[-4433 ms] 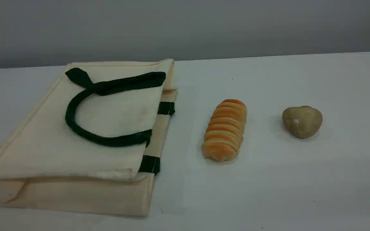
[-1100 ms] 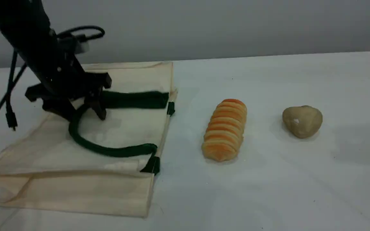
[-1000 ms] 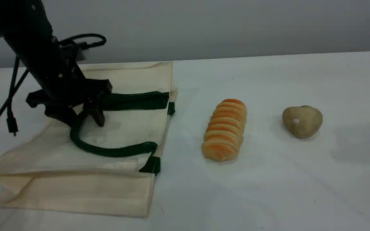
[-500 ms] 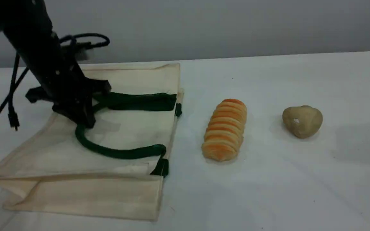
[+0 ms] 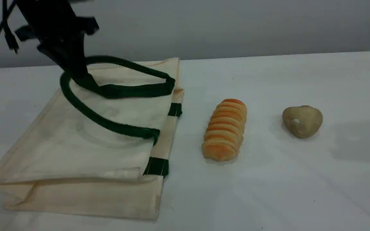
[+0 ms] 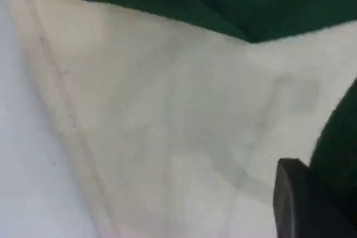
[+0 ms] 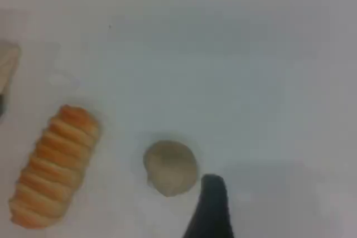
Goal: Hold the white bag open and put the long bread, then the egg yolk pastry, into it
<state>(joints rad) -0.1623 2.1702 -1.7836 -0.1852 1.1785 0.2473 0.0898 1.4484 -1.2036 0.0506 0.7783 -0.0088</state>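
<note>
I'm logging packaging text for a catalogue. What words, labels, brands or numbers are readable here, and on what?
None: no readable text in any view.
The white bag is plain canvas.
The long bread and egg yolk pastry carry no label; the pastry's white spot isn't lettering.

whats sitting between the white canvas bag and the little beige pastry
The ridged golden-orange long bread lies on bare table between the cream-white canvas bag and the rounded beige egg yolk pastry, touching neither; the scene view shows it.

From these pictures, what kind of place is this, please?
Probably a lab bench for robot practice: a bare white table against a plain grey wall, with only the white bag, the long bread and the egg yolk pastry.
</note>
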